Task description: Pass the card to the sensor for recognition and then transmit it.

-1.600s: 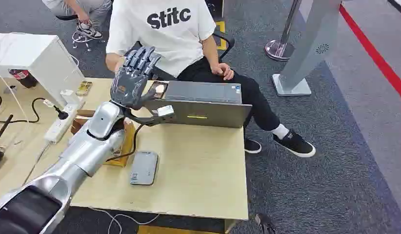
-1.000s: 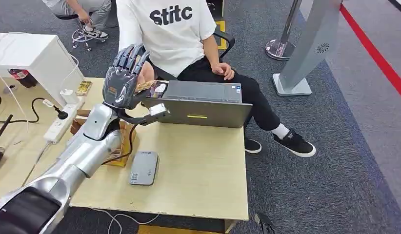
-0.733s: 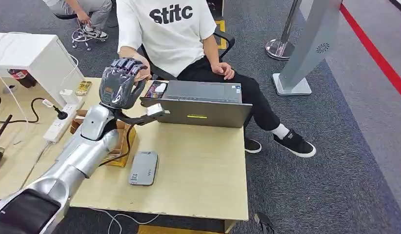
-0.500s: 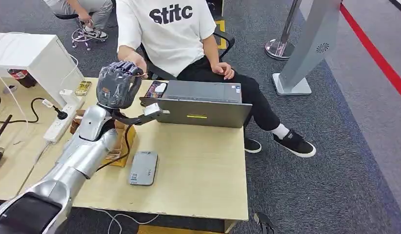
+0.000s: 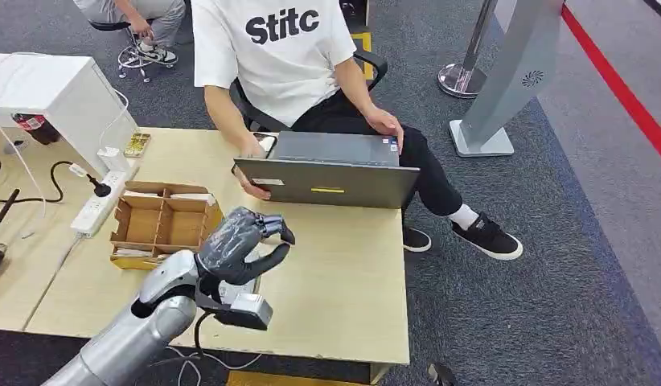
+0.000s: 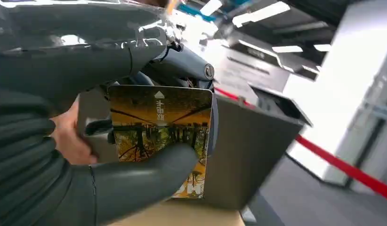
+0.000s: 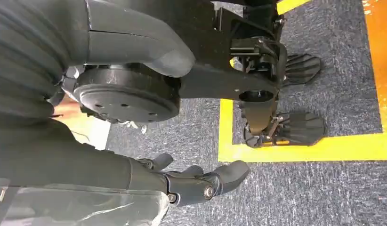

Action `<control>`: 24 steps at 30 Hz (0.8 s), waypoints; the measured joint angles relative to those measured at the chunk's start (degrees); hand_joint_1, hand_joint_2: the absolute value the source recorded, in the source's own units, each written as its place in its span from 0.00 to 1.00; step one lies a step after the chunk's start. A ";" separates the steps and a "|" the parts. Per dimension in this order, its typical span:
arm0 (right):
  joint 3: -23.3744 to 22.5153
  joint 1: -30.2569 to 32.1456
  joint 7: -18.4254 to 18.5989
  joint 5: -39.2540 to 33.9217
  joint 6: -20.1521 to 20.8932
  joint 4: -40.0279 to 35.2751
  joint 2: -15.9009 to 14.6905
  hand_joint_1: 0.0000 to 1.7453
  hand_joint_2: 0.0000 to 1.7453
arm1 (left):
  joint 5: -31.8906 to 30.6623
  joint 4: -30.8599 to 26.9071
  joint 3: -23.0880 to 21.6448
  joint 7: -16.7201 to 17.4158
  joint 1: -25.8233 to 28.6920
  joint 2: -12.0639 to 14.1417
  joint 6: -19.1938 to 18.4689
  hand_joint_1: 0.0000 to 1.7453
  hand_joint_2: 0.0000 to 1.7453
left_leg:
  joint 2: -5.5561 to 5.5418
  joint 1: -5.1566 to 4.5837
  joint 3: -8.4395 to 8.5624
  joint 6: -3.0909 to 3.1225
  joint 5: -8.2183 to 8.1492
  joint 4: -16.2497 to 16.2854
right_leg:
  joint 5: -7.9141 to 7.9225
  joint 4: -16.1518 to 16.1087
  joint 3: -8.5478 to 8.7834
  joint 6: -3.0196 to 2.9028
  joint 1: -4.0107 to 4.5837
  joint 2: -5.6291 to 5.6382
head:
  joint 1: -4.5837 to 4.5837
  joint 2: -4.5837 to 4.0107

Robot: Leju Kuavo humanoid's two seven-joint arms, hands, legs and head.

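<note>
My left hand (image 5: 240, 245) hangs low over the wooden table (image 5: 343, 281), in front of the cardboard box. The left wrist view shows it pinching an orange-yellow picture card (image 6: 161, 127) upright between the thumb (image 6: 135, 181) and the darker fingers. The hand and wrist cover the spot where the grey card sensor lay, so the sensor is hidden. The card faces a grey laptop (image 5: 327, 181) (image 6: 248, 141). My right hand (image 7: 196, 181) hangs down over the carpet with nothing in it, its fingers loosely apart.
A person in a white shirt (image 5: 279, 48) sits behind the laptop, one hand (image 5: 251, 183) at its left edge. A compartmented cardboard box (image 5: 162, 221), a power strip (image 5: 94, 209) and a white cabinet (image 5: 46, 88) stand at the left.
My left hand closed on the card at the person's raised hand, then came down and toward me to just above the table. The person's hand dropped to the laptop.
</note>
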 joint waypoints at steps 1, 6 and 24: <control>0.22 0.09 -0.04 -0.36 0.13 -0.09 -0.13 0.00 1.00 | 0.31 -1.05 -0.29 -0.38 0.88 0.90 -1.43 1.00 1.00 | 0.00 0.01 0.00 0.00 0.00 0.00 | 0.00 0.01 0.00 0.00 0.00 0.00 | 0.00 0.00; 1.45 0.39 -0.09 -1.23 0.44 -0.37 -0.48 0.00 1.00 | -0.52 -3.86 -0.79 -0.05 3.96 6.48 -5.12 1.00 1.00 | 0.07 0.02 0.06 -0.03 0.02 -0.03 | 0.00 0.06 0.00 -0.01 0.01 0.04 | 0.00 0.00; 6.08 0.66 1.68 -4.31 0.35 -0.94 -0.81 0.00 1.00 | -25.15 7.51 -1.01 16.83 1.26 9.77 7.78 1.00 1.00 | 0.03 0.01 0.06 -0.08 0.06 -0.03 | 0.00 0.05 0.01 -0.02 0.00 0.01 | 0.00 0.00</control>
